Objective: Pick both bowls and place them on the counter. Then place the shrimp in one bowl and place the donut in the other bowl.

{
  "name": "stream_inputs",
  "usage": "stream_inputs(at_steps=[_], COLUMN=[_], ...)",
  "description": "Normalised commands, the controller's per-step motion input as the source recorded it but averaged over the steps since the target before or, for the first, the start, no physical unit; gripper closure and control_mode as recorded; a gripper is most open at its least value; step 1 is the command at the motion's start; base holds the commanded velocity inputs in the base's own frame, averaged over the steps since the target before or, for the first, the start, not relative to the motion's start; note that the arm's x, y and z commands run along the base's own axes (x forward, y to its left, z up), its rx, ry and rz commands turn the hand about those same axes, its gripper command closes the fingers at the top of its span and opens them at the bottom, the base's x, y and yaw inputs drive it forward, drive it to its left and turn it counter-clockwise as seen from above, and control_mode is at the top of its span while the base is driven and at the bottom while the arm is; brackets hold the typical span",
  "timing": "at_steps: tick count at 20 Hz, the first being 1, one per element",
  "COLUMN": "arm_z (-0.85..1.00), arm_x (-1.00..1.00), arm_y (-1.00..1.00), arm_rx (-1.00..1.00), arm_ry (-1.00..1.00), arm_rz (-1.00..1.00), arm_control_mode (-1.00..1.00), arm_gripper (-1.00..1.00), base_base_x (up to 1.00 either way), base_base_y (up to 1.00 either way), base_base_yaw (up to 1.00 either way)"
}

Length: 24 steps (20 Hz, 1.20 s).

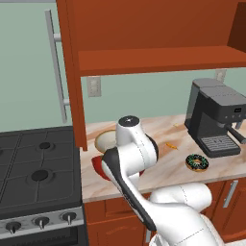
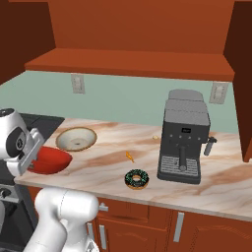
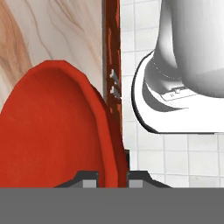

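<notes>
The two-finger gripper pinches the rim of the glossy red round bowl, resting at the marbled stone counter's near left edge, just beside the cream-beige bowl, for setting down.

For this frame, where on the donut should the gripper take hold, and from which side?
From straight above, the fingers closing across the outer edge of the donut. It lies flat and alone on the counter, clear of the coffee machine and the shrimp, so its low sides are likely free all round.
</notes>
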Motion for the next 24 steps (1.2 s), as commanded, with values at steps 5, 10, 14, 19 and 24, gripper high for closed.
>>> stream_inputs(at_steps=[5,10,14,19,24], arm_z=[-0.28,-0.31,-0.23,-0.19,-0.22], arm_x=[0.19,0.20,0.31,0.31,0.23], arm_y=[0.03,0.01,0.03,0.06,0.03], arm_rx=[-0.06,-0.03,-0.02,-0.03,-0.01], arm_ry=[0.01,0.00,0.00,-0.04,-0.01], arm_rz=[-0.12,-0.10,-0.03,0.00,0.00], arm_control_mode=[-1.00,-1.00,-1.00,-1.00,-1.00], arm_gripper=[1.00,1.00,1.00,1.00,1.00], base_base_x=[0.00,0.00,0.00,0.00,0.00], base_base_y=[0.00,0.00,0.00,0.00,0.00], base_base_yaw=[0.00,0.00,0.00,0.00,0.00])
